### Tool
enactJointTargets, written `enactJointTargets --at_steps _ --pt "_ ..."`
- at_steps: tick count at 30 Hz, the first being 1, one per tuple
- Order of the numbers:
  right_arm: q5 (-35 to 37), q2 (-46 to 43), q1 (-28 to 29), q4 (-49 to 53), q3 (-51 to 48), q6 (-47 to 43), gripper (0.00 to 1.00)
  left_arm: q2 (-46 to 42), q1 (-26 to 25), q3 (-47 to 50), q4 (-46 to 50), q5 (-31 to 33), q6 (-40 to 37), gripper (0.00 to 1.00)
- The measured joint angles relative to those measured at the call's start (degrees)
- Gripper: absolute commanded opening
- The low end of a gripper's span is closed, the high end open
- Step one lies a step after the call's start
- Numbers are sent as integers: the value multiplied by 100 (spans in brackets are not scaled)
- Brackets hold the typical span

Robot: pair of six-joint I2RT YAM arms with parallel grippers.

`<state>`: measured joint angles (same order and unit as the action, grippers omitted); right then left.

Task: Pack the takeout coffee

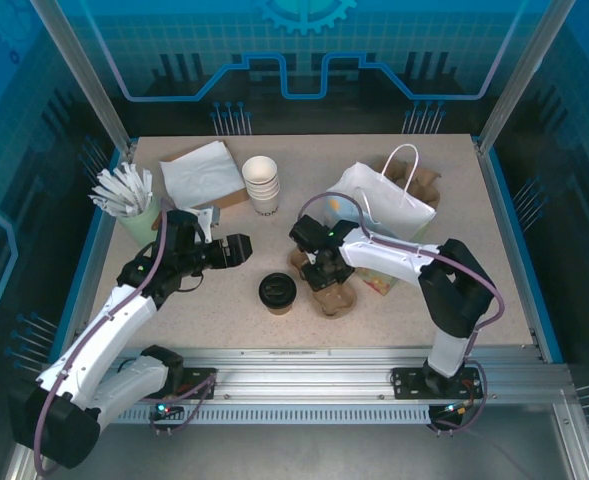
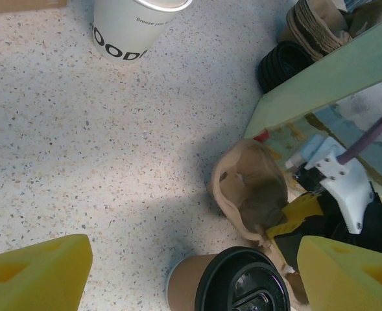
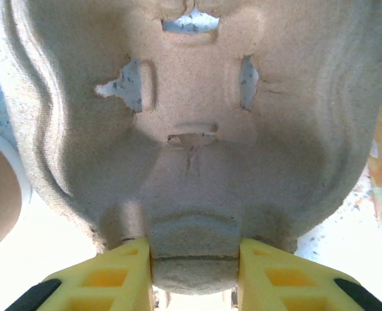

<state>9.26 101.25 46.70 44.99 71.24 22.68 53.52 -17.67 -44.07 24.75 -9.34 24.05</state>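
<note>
The takeout coffee (image 1: 277, 292), a brown paper cup with a black lid, stands upright on the table in front of centre. My left gripper (image 1: 237, 250) hovers up and left of it, open and holding nothing. In the left wrist view the coffee (image 2: 233, 282) sits low between the wide yellow fingers (image 2: 38, 272), untouched by either. Right of the coffee lies a brown pulp cup carrier (image 1: 326, 285). My right gripper (image 1: 321, 268) is down on it. In the right wrist view its two yellow fingers (image 3: 113, 278) press both sides of a raised ridge of the carrier (image 3: 191, 129).
A white paper bag (image 1: 384, 195) lies at the back right with more carriers (image 1: 422, 180) behind it. A stack of white cups (image 1: 261, 183), napkins (image 1: 202, 172) and a green cup of stirrers (image 1: 129, 205) stand at the back left. The bag's coloured front shows under the right arm.
</note>
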Motion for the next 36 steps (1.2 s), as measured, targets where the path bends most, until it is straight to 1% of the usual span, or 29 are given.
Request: enactJointTargets --at_steps 4,8,15,20,22,24,27,30,36 --pt "-7 -437 0 170 170 -63 29 -2 0 0 -35 4 22 84" --pt "-205 -879 2 214 616 -216 28 -44 0 0 -109 83 160 83" --pt "-697 -1102 11 343 2013 -664 28 -415 0 -11 -435 356 614 81" --pt "-1161 -1187 -31 518 3139 -975 27 -372 0 -192 -647 461 839 80" --pt "-1355 -1296 -146 588 3543 -1078 27 -256 -20 -365 -739 459 896 80" --pt "-1543 -1445 -361 636 3842 -1143 27 -74 -94 -581 -835 459 905 79" --pt "-1814 -1718 -883 704 4221 -1213 27 372 -348 -1040 -968 442 844 79" --pt "-2076 -1982 -1519 734 4470 -1235 27 1014 -658 -1679 -1051 345 584 79" --pt "-2365 -2260 -2719 901 4618 -1296 27 2455 -1108 -3119 -966 66 -105 74"
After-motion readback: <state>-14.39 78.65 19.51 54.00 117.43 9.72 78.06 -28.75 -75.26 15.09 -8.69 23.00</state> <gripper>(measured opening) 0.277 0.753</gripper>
